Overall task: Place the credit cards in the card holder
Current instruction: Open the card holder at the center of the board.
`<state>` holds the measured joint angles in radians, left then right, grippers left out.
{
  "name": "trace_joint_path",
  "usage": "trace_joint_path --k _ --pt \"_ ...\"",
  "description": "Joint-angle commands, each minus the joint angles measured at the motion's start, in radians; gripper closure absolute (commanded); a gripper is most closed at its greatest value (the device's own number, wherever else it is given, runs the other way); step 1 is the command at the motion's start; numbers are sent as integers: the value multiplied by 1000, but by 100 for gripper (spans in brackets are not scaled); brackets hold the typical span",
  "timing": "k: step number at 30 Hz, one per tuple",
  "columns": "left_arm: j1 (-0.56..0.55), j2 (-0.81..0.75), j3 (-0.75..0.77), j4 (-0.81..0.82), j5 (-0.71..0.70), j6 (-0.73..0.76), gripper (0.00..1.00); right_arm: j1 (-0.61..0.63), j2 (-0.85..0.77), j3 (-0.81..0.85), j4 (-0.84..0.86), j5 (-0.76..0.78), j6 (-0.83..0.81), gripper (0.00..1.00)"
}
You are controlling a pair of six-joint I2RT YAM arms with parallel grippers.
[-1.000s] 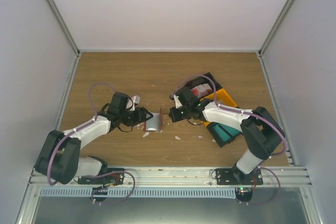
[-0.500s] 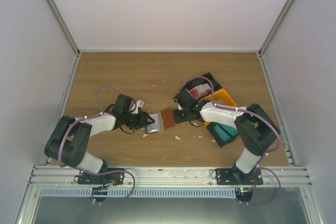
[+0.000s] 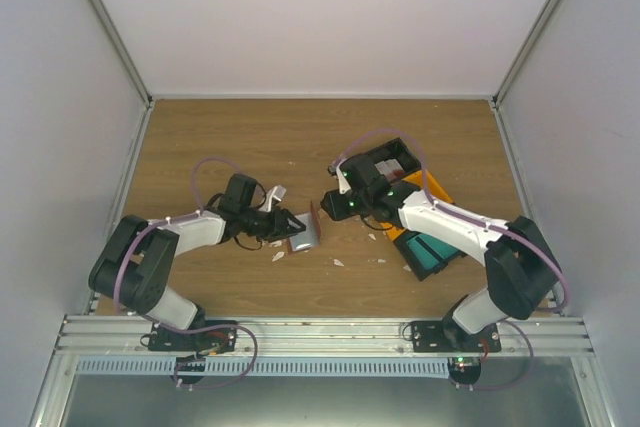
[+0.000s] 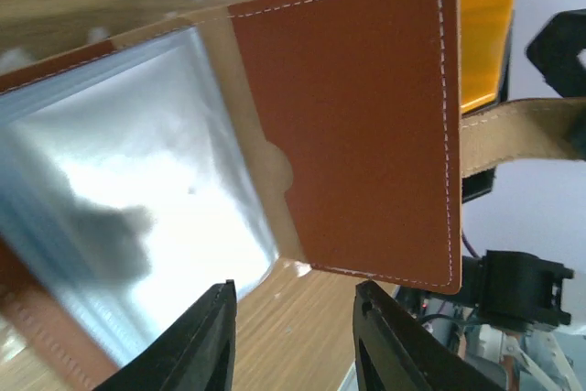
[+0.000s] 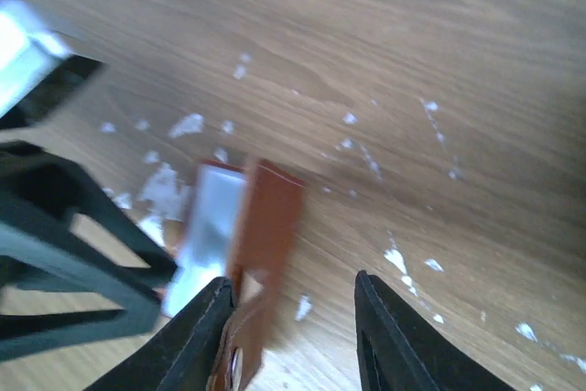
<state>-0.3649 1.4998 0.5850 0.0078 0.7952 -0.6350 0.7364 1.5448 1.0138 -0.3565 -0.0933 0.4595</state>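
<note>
Where the left end effector [image 4: 293, 295] points, the card holder [image 4: 357, 125] lies close.

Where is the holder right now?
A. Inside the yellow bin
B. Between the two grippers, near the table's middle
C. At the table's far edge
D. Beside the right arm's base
B: the top view shows the holder opened up between the left gripper and the right gripper.

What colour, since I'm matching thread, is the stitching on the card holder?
White, against the reddish-brown cover of the card holder; clearest in the left wrist view.
</note>
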Motion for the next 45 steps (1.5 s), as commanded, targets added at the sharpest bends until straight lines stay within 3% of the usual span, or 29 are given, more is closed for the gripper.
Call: trace_joint_path --k 1,6,12,21,27,32,37,45 --pt "-39 60 75 86 73 17 64 -6 -45 29 13 -91 -32 65" --pt "-49 129 123 107 60 0 71 -6 -69 -5 67 -194 -68 80" --pt "-66 150 155 92 44 0 69 -6 -85 -23 57 -165 -62 64" --pt "-73 190 185 54 -17 1 73 -6 21 -25 70 -194 -62 85" --pt "-74 218 182 42 -34 4 74 -6 88 -19 70 -192 -61 87" --pt "-75 248 182 41 -33 6 73 -7 114 -20 25 -86 -47 84" --pt "-76 254 184 36 -41 9 73 -6 148 -20 -7 30 -36 74" --pt "-77 255 185 24 -48 13 69 -6 196 -44 19 28 -66 57"
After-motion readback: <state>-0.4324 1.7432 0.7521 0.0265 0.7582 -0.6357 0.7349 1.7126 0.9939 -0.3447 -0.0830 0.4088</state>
